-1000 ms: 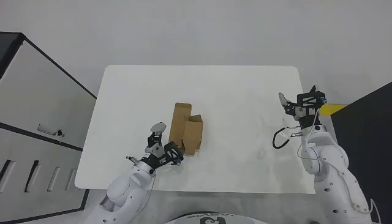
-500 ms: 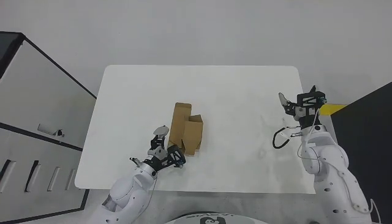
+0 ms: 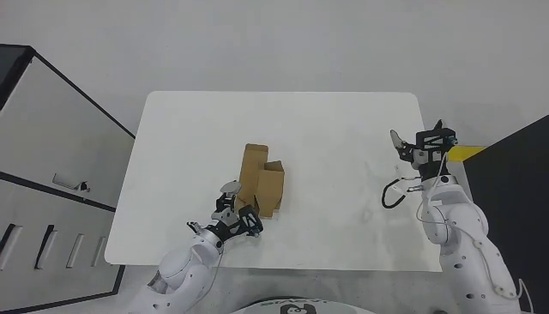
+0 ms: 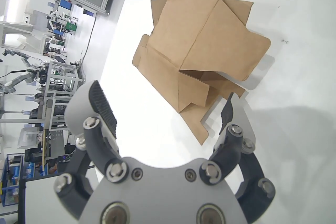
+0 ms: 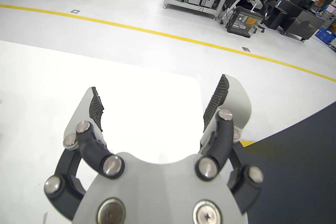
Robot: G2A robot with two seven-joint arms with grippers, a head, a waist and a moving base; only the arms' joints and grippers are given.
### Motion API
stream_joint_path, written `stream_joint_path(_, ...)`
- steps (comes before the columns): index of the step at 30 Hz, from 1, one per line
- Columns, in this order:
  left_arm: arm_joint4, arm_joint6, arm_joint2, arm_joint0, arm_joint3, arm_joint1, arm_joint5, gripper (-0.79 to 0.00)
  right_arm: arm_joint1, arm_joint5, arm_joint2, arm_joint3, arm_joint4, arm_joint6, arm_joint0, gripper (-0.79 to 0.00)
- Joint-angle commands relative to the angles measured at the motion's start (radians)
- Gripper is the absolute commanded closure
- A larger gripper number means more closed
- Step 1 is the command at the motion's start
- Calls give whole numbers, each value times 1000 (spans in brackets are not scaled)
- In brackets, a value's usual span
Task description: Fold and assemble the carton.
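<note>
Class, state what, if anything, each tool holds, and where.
Nothing is held. The left tool is open beside the carton; the right tool is open at the edge of the table.

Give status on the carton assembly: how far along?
Done: the carton is popped into a rough box shape, lying on the table. In hand: nothing gripped; the left gripper hovers open at its near flaps, and the right gripper is open by the table edge. Left: tuck the loose end flaps and close it.

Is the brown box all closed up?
No, the carton has its end flaps open, and its hollow inside shows.
</note>
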Motion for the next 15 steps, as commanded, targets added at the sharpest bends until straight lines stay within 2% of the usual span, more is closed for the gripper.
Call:
stream_joint_path(1,-13,2,1,-4,6,-1,14,-785,0,0,0,0,0,0,0,-785)
stream_joint_path(11,-47,9,18,-36,59,-8,52,-767,0,0,0,0,0,0,0,-785)
stream_joint_path(15,-59,13,26,-50,77,-11,56,-650,0,0,0,0,0,0,0,-785)
